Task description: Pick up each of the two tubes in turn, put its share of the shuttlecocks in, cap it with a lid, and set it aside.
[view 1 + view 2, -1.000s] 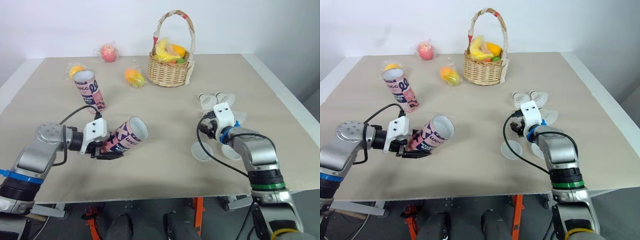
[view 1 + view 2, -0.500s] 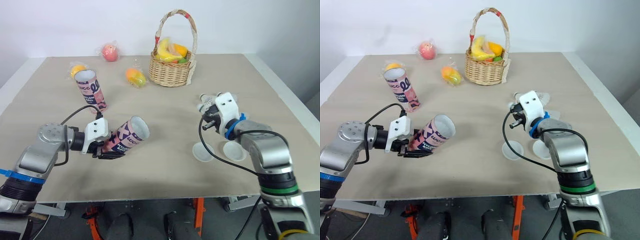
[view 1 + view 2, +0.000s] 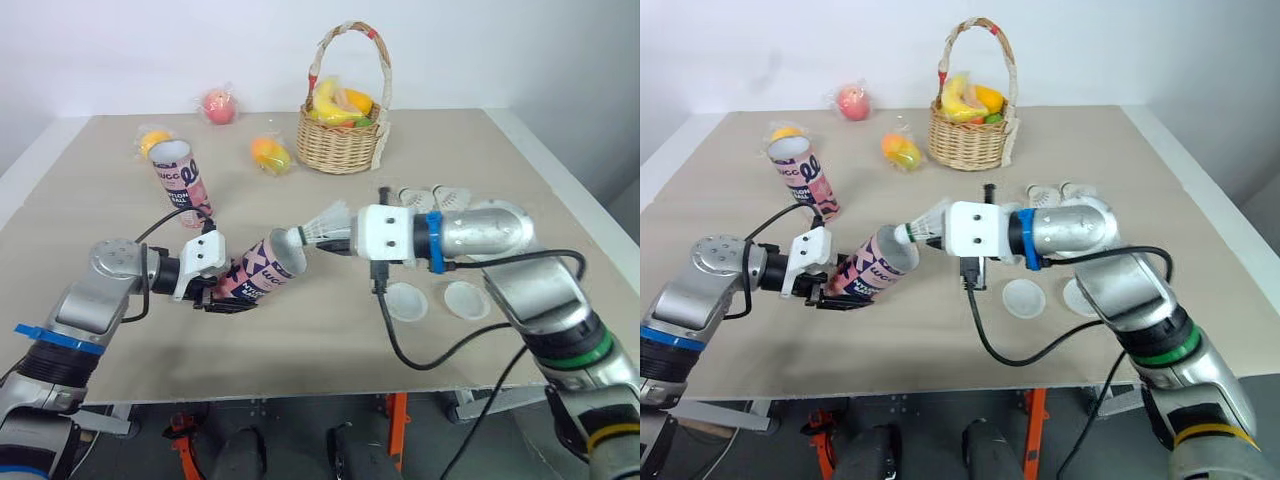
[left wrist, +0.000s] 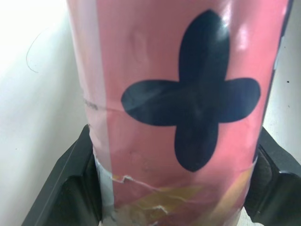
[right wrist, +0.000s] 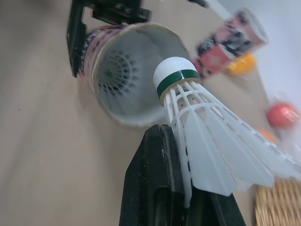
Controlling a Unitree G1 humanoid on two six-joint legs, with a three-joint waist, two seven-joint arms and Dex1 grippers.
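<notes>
We saw the beige table [image 3: 90, 215] carrying a wicker basket [image 3: 340, 146] of fruit at its far side. One pink tube [image 3: 181, 181] stood upright at the far left, just beside a wrapped fruit [image 3: 153, 140]. The other tube [image 3: 256, 272] was held tilted at front left. Its lower end was clamped between the fingers of the left gripper [image 3: 220, 296], and its open mouth faced the right arm. The right gripper [image 3: 341, 243] pinched a shuttlecock [image 3: 318, 228] by its white skirt, cork first, right at that mouth and not yet inside. Two white lids [image 3: 406, 301] lay flat side by side beneath the right forearm. More shuttlecocks [image 3: 433, 196] rested beyond it.
</notes>
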